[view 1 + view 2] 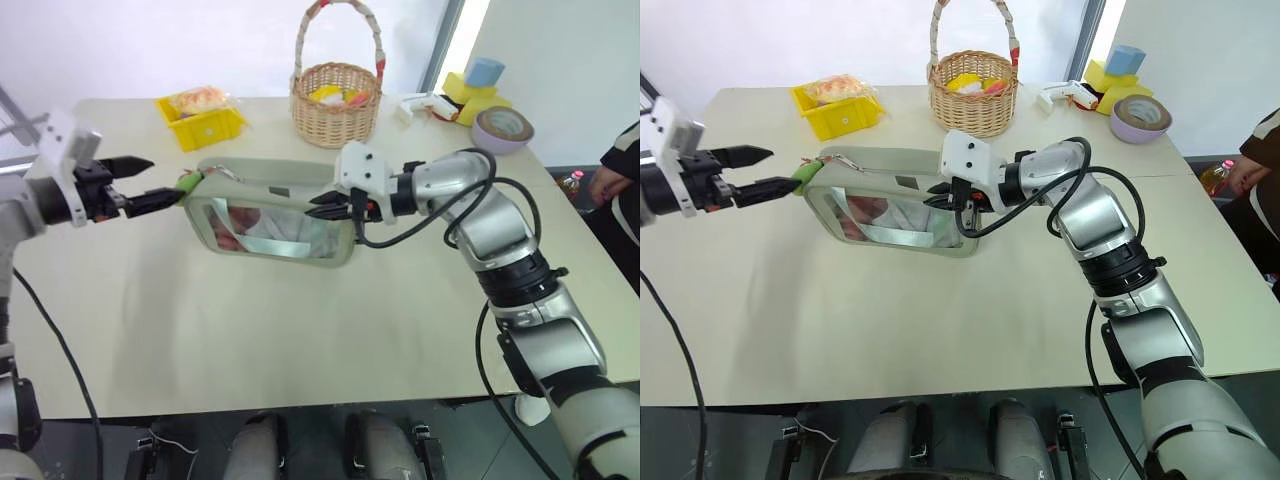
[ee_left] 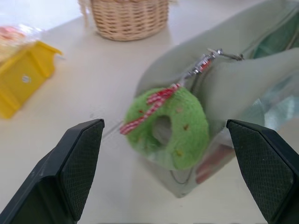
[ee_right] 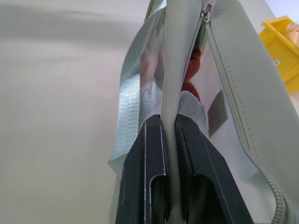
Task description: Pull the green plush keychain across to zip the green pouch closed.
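Two steps remain for me, grasp and pull. From my head, my right jaws [image 1: 328, 207] are clamped on the green pouch's [image 1: 280, 222] right edge, steadying it on the table [image 1: 300, 340]; my left jaws [image 1: 150, 182] stand wide at its other end. My left wrist shows the green plush keychain [image 2: 170, 127] between my spread fingers [image 2: 77, 163], ungripped. My right wrist shows fabric pinched tight, zipper [image 3: 229, 109] beside my jaws, apparently unzipped.
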### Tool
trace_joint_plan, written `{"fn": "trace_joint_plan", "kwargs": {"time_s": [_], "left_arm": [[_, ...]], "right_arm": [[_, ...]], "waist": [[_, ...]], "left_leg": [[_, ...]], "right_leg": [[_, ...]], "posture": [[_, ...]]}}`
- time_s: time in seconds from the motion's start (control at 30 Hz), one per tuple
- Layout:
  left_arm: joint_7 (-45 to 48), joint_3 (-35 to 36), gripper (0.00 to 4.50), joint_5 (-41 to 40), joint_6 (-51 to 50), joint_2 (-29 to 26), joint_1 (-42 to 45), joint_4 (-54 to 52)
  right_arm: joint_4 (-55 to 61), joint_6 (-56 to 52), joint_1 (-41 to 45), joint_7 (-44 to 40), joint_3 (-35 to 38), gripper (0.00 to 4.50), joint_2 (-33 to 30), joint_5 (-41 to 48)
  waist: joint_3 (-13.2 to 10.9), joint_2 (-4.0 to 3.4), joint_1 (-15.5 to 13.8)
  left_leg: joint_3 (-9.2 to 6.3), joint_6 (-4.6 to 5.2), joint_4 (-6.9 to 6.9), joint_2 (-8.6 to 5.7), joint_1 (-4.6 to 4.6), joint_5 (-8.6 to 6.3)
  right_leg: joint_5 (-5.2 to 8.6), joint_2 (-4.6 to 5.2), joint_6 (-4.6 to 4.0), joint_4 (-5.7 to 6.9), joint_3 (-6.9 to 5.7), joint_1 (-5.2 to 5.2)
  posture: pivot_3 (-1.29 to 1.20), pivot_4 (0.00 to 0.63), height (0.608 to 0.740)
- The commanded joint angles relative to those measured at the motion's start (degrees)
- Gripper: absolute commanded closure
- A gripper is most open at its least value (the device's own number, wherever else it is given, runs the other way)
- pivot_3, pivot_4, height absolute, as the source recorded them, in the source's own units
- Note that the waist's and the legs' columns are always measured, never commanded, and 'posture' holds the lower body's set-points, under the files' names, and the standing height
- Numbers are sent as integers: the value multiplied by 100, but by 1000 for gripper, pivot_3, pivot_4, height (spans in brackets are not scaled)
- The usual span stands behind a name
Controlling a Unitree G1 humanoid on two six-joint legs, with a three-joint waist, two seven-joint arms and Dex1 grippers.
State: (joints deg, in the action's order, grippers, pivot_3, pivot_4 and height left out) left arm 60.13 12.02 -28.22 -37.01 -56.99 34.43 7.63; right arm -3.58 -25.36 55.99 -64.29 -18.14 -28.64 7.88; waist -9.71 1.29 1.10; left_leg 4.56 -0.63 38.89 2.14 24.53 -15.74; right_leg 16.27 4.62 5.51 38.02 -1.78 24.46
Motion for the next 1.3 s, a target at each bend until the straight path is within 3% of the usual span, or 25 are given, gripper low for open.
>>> {"fn": "trace_joint_plan", "kwargs": {"time_s": [0.03, 0.13, 0.33, 0.37, 0.6, 0.73, 0.93, 1.13, 1.23, 1.3], "left_arm": [[84, 70, 254, -9, 91, -55, -24, -178], [36, -10, 1215, 130, 237, 20, 62, -6], [171, 27, 4412, 98, 210, -7, 192, 38], [197, 25, 4470, 106, 217, -26, 206, 52], [187, 57, 4470, 96, 210, -53, 771, 207], [245, -107, 4470, -110, -65, 71, 1192, -268], [416, -962, 4470, 334, 382, 352, 1162, -1031], [665, -1301, 4470, 727, 875, 262, 1207, -891], [749, -1328, 3416, 885, 1112, 256, 1272, -683], [798, -1290, 2449, 903, 1128, 247, 1336, -620]], "right_arm": [[225, 60, 4, -14, 22, 4473, -29, -33], [249, 45, -4, -15, 27, 4500, -26, -46], [219, 78, -21, 9, 34, 4500, -23, -94], [210, 84, -22, 12, 37, 4500, -19, -101], [178, 125, -5, 60, 51, 4500, 24, -116], [101, 195, 30, 100, 43, 4500, 51, -150], [37, 219, 69, 157, 40, 4500, 151, -190], [-1, 246, 56, 165, 74, 4500, 159, -213], [-6, 242, 53, 194, 82, 4500, 175, -214], [-15, 248, 47, 205, 85, 4500, 183, -209]], "waist": [[0, 0, -5], [0, 0, -14], [0, 0, -15], [0, 0, -15], [0, 0, -17], [0, 0, -14], [1, -2, 2], [1, -3, 4], [1, -3, -2], [1, -3, -6]], "left_leg": [[0, 0, 0, 0, 0, 0], [1, 0, 0, 0, 0, 0], [1, 0, 0, -1, 0, 0], [1, 0, 0, -1, 0, 0], [0, 0, 1, -2, 0, 0], [0, 0, 1, -3, 0, 0], [1, 0, 1, -3, -5, 0], [3, 0, 1, 1, -5, 0], [5, 0, 1, -1, -5, 0], [4, 0, 1, 0, -5, 0]], "right_leg": [[0, 0, 0, 0, 0, 0], [0, 1, 0, 0, 0, 0], [0, 0, 0, 0, 0, 0], [0, 0, 0, 0, 0, 0], [0, 0, 0, 0, -1, 0], [0, 1, 0, 0, 0, 0], [0, 0, 0, 3, 2, -2], [0, -5, 0, 2, 2, 0], [0, -4, 0, 1, 2, 0], [0, -5, 0, 2, 2, 0]], "posture": [[0, 150, 739], [0, 150, 739], [0, 150, 739], [0, 150, 739], [0, 150, 739], [0, 150, 739], [0, 150, 739], [0, 150, 739], [0, 150, 739], [0, 150, 739]]}}
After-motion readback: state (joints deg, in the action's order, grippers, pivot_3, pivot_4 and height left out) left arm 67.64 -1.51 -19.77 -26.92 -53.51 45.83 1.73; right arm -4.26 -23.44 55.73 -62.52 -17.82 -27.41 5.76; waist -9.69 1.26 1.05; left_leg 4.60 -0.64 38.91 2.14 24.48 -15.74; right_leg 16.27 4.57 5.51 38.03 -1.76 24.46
